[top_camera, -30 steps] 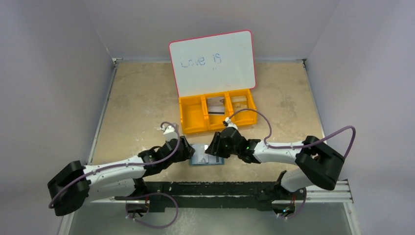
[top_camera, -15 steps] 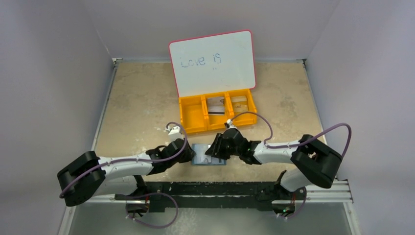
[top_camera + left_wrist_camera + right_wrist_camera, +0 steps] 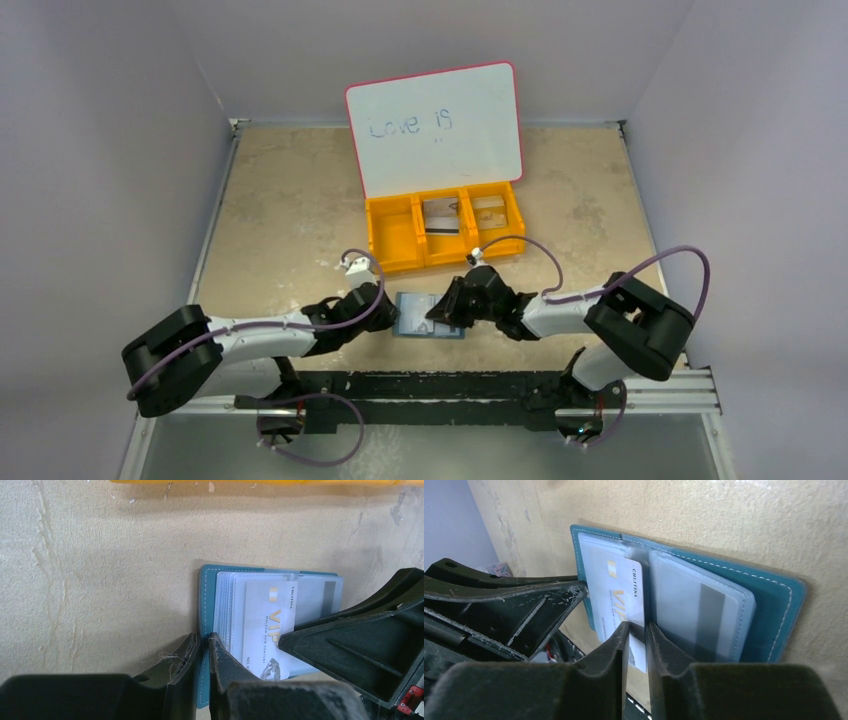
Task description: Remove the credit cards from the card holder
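Note:
The teal card holder (image 3: 430, 316) lies open on the table between both arms. My left gripper (image 3: 204, 642) is shut on its left teal edge (image 3: 207, 595), pinning it. A white credit card (image 3: 267, 625) with gold "VIP" lettering sits half out of the left pocket. My right gripper (image 3: 636, 630) is shut on that card's (image 3: 616, 595) near edge, by the middle fold. Another card with a dark stripe (image 3: 709, 615) stays inside the clear right pocket. In the top view the right gripper (image 3: 440, 312) covers part of the holder.
An orange three-compartment bin (image 3: 445, 232) stands just beyond the holder, with flat items in its middle and right compartments. A pink-rimmed whiteboard (image 3: 435, 125) leans behind it. Walls close the table on the left, back and right.
Both grippers have closed in: the left on the holder's edge, the right on the white card. The right wrist has shifted slightly right; the holder has barely moved.

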Action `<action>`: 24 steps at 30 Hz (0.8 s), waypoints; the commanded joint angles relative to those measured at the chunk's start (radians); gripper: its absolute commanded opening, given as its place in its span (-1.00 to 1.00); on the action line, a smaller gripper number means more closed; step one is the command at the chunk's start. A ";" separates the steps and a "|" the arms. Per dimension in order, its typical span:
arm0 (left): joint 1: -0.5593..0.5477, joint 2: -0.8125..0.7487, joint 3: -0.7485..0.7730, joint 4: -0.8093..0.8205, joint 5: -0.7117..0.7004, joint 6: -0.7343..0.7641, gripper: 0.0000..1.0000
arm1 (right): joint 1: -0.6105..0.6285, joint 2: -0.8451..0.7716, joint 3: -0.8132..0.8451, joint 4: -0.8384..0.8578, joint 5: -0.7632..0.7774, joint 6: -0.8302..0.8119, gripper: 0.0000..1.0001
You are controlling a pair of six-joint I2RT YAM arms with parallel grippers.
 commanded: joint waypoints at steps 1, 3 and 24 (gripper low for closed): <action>-0.006 0.025 -0.009 -0.025 0.020 0.000 -0.81 | -0.003 -0.011 -0.019 0.049 -0.003 0.022 -0.65; -0.007 0.021 -0.010 -0.029 0.013 -0.003 -0.84 | -0.005 -0.022 -0.018 0.032 0.006 0.021 -0.83; -0.008 0.006 -0.007 -0.049 -0.036 -0.020 -1.00 | -0.005 -0.226 -0.017 -0.205 0.121 -0.021 -1.00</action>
